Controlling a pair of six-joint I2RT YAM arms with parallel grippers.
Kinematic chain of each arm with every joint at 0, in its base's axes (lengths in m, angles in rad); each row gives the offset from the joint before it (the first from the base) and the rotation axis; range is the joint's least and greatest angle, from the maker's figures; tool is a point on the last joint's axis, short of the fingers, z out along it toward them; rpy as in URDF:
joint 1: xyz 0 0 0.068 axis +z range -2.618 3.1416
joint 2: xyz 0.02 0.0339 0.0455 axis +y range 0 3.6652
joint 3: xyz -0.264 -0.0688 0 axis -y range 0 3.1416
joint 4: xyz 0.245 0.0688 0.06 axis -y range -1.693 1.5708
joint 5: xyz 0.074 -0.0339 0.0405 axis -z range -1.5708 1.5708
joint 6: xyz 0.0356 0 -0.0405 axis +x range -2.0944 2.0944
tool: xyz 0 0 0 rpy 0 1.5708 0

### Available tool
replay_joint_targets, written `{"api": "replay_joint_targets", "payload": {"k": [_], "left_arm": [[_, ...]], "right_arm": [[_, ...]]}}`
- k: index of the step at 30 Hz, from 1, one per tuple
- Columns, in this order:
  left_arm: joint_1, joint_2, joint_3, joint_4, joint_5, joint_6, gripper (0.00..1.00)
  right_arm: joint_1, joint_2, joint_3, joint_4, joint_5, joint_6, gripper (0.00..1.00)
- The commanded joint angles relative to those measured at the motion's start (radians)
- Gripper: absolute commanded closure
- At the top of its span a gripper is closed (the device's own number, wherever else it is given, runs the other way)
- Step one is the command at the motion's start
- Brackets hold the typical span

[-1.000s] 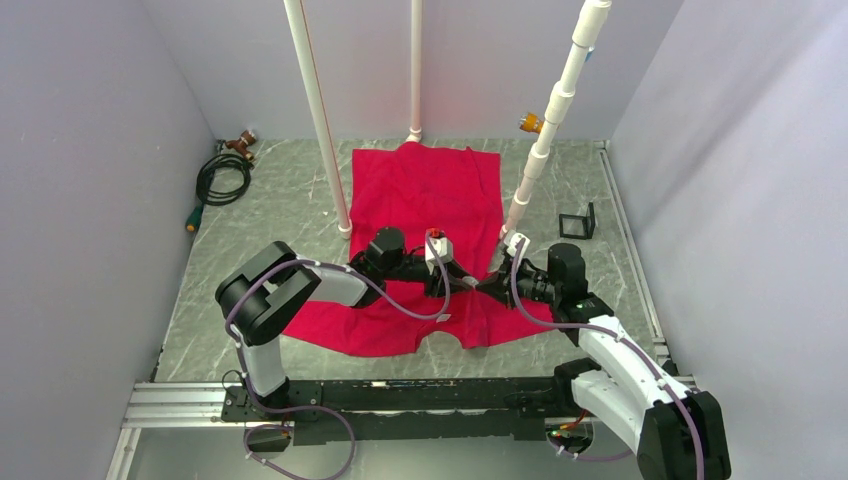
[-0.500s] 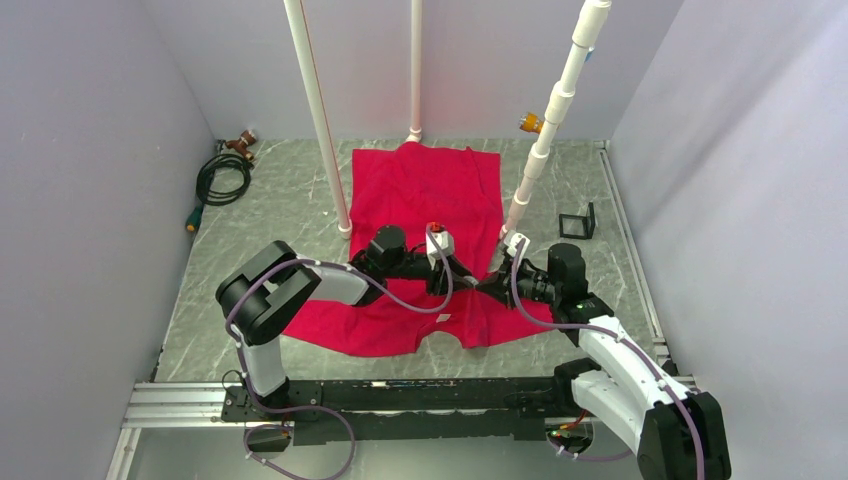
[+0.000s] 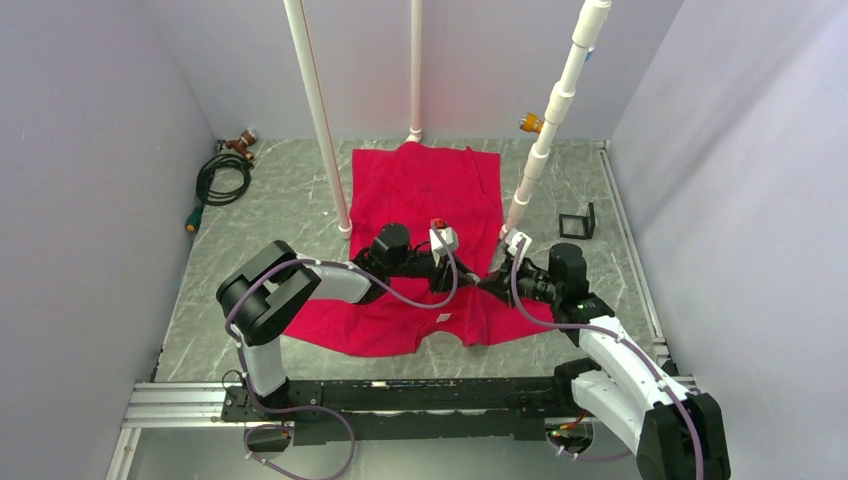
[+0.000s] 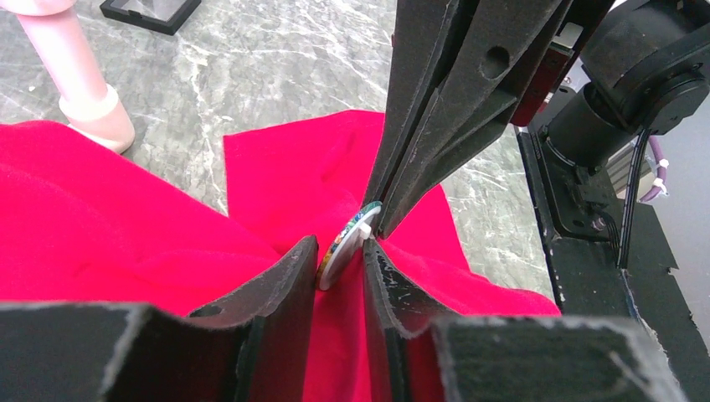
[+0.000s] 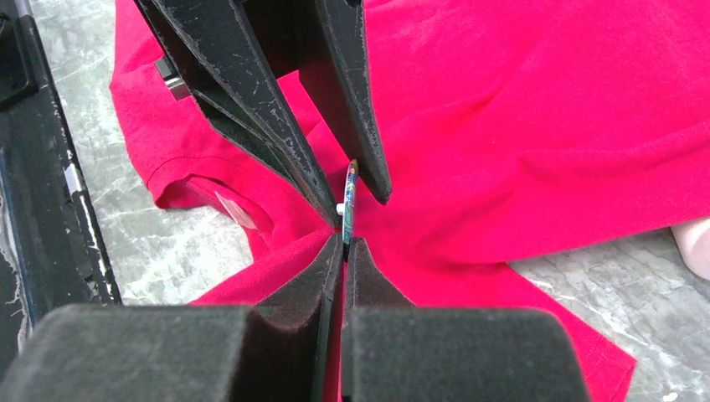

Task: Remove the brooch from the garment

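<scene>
The red garment (image 3: 425, 190) lies flat on the grey table, its fabric drawn up in folds where both grippers meet. The brooch (image 4: 345, 244), a small round disc with a pale rim, stands on edge there; it is thin and edge-on in the right wrist view (image 5: 349, 197). My left gripper (image 4: 341, 248) has its jaws narrowly apart, touching the disc on one side and its white back nub on the other, with red cloth between. My right gripper (image 5: 345, 240) is shut on the brooch's rim from the opposite side. In the top view the left gripper (image 3: 468, 283) and right gripper (image 3: 482, 285) touch tip to tip; the brooch is hidden there.
Three white pipes stand at the back (image 3: 318, 110) (image 3: 415, 70) (image 3: 550, 130); one pipe foot (image 4: 92, 117) is close behind the shirt. A coiled black hose (image 3: 222, 180) lies far left, a small black frame (image 3: 577, 225) far right. The white neck label (image 5: 234, 209) lies near the collar opening.
The left wrist has shifted slightly up and to the right in the top view. The right arm has barely moved. Both grippers stay at the brooch.
</scene>
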Motion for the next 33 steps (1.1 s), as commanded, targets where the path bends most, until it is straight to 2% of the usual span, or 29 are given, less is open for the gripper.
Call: {"api": "replay_joint_targets", "payload": {"k": [1, 14, 20, 27, 33], "left_arm": [[0.021, 0.008, 0.03, -0.034, -0.085, 0.0, 0.7], [0.047, 0.021, 0.033, -0.007, -0.062, -0.08, 0.74], [0.048, 0.019, 0.013, 0.059, -0.009, -0.083, 0.63], [0.049, -0.004, -0.045, 0.157, 0.052, -0.029, 0.59], [0.052, -0.007, -0.07, 0.222, 0.097, -0.041, 0.55]], "right_arm": [[0.002, -0.028, -0.002, 0.043, -0.035, 0.001, 1.0], [0.002, -0.061, -0.019, 0.054, -0.005, -0.027, 1.0], [0.002, -0.056, -0.017, 0.054, -0.001, -0.026, 1.0], [0.002, -0.048, -0.016, 0.066, 0.029, -0.047, 1.0], [0.002, -0.038, -0.009, 0.059, 0.037, -0.076, 1.0]]}}
